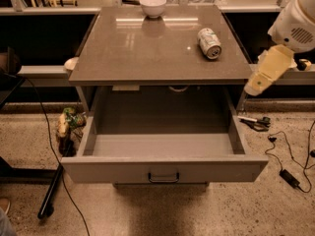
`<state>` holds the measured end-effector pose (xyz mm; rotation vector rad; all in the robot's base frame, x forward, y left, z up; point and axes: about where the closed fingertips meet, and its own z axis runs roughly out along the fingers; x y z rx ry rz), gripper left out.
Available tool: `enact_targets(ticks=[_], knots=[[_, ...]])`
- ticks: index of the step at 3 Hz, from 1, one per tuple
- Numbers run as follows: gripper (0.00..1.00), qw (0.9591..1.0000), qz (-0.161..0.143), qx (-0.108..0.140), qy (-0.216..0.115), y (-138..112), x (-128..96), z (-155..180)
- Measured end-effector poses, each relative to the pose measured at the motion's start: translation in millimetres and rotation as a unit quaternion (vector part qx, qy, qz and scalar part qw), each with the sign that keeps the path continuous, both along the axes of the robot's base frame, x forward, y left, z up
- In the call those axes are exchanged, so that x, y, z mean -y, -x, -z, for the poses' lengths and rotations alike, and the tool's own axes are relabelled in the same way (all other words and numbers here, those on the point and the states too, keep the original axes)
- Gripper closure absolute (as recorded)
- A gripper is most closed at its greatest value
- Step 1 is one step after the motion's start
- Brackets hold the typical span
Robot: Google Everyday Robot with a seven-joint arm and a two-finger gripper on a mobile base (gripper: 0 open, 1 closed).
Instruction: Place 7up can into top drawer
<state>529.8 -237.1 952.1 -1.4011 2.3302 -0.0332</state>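
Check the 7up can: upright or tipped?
Tipped: the 7up can lies on its side on the tabletop, silver end showing. The gripper hangs right of the tabletop.

Grey surface (147, 53) carrying two things, the pincer (261, 77) hanging just off its right edge.
The 7up can (209, 43) lies on its side near the pincer, to its left and farther back; the white bowl (153, 5) stands upright well to the pincer's left, at the back edge.
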Motion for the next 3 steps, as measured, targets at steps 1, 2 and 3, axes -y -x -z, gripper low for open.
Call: enact_targets(ticks=[1, 2, 3], knots=[[0.00, 0.9972, 0.056, 0.020, -0.045, -53.3, 7.3, 9.5], [0.00, 0.9968, 0.058, 0.021, -0.051, -62.0, 4.7, 13.6], [0.00, 0.9934, 0.070, 0.036, -0.083, -106.8, -7.0, 25.6]])
